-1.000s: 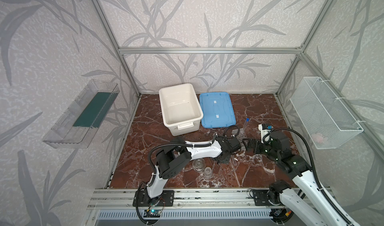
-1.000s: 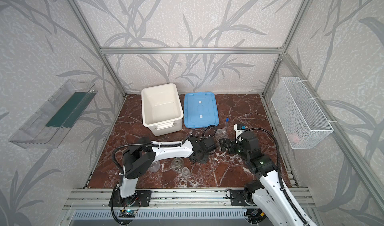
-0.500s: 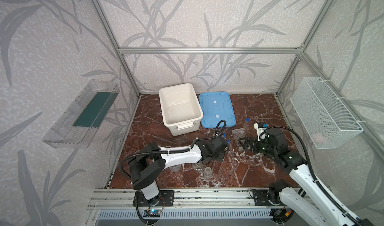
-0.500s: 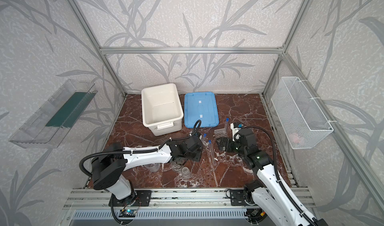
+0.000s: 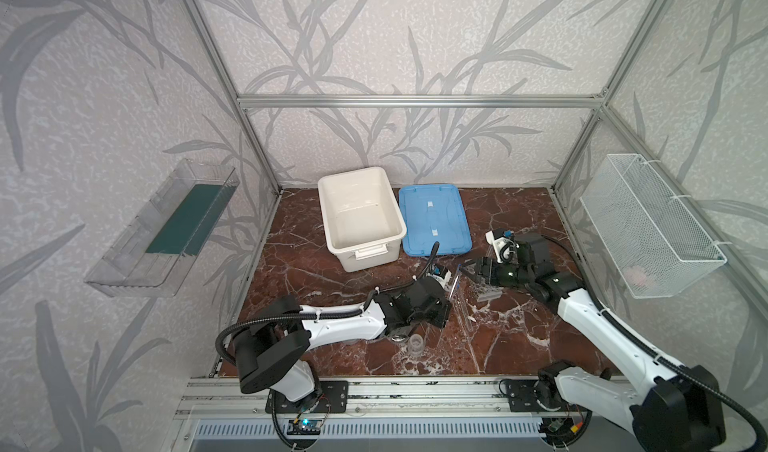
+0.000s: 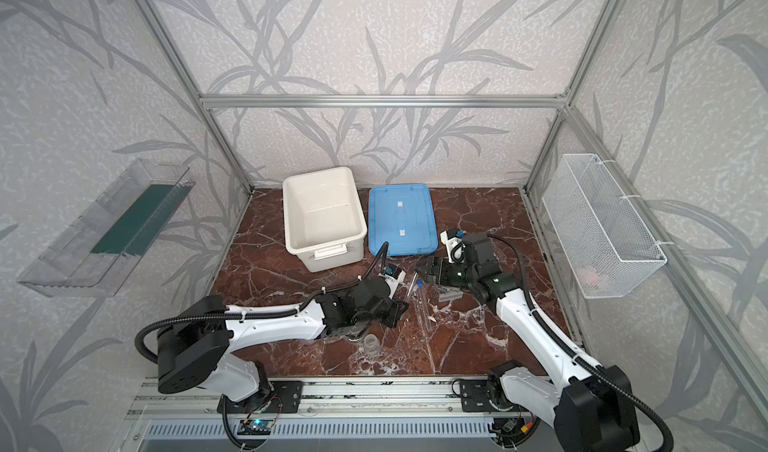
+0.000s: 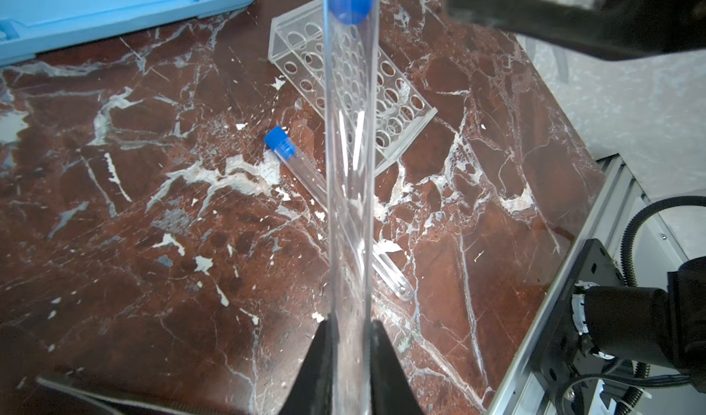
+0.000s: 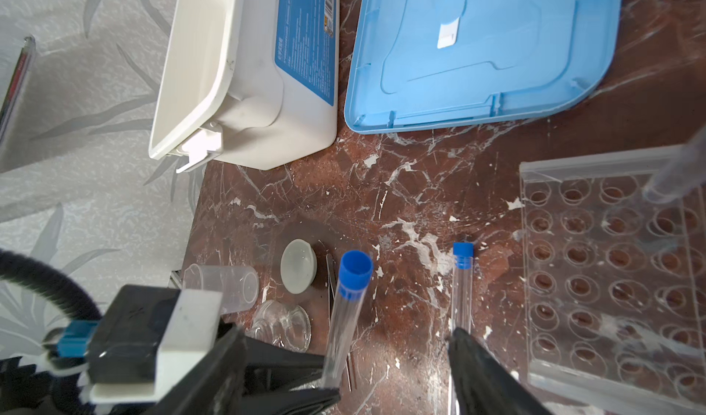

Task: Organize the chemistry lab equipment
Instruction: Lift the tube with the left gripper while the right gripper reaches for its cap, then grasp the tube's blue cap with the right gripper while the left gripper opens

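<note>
Red marble tabletop (image 5: 519, 346) carries the clear tube rack (image 7: 397, 96); the left gripper (image 7: 349, 340) pinches a blue-capped test tube (image 7: 349, 203) by its bottom end, cap raised near the rack, probably for handover to the right gripper (image 5: 473, 270), whose jaws are spread

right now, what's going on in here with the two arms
The left gripper is shut on a blue-capped test tube, holding it above the marble table. The right gripper is open close to that tube's capped end, not gripping it. A second tube lies on the table beside the clear rack. The white box is empty.
</note>
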